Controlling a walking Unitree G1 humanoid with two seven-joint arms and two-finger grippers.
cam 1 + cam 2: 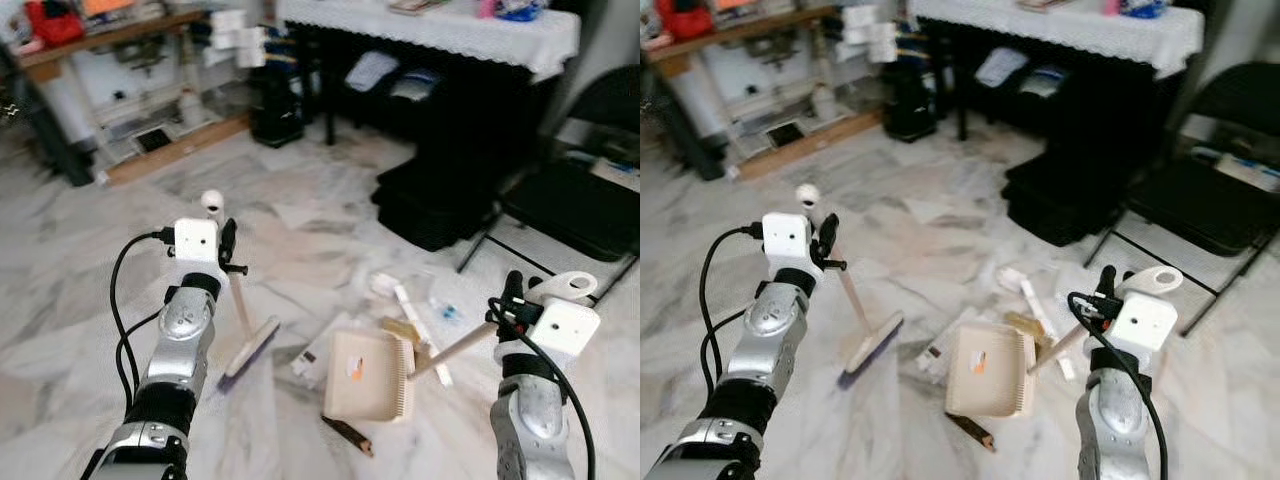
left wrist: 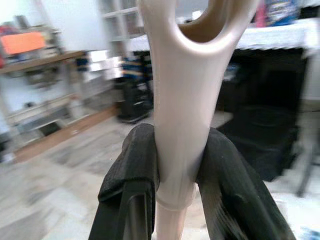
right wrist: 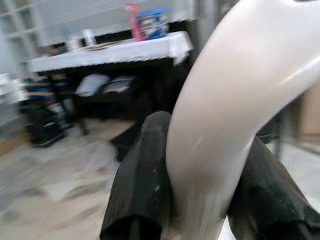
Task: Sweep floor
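Nearest to me stood the robot's two silver arms, each with its hand clamped on a tool. The left hand (image 1: 228, 250) gripped the cream handle of the broom (image 1: 245, 335) near its looped top, the black fingers (image 2: 131, 172) pressed to either side of the shaft. It held the broom nearly upright, tipped a little so the purple bristles met the marble floor (image 1: 90, 260) just left of the mess, which looked like a good stance for pushing dirt rightward. The right hand (image 1: 513, 298) was closed on the looped end of the dustpan (image 1: 370, 375) handle, its fingers (image 3: 142, 175) squeezing the pale plastic. The long handle slanted down to the left, so the pan sat flat on the floor between the arms, seemingly placed to catch whatever the broom brought over.

A dark pencil-like stick (image 1: 347, 434) lay near the pan's near edge. Just beyond the pan lay the litter (image 1: 415, 310): white strips, a tan scrap, bits of wrapper, scattered close together and touching the pan's far side. I judged the sweeping was underway but not finished, since most scraps were outside the pan.

Farther right stood a black folding chair (image 1: 580, 190), and beside it a dark box (image 1: 430, 205). At the back, a counter (image 1: 430, 30) with a white lace cloth carried small things, and to the far left were cluttered shelves (image 1: 110, 60).
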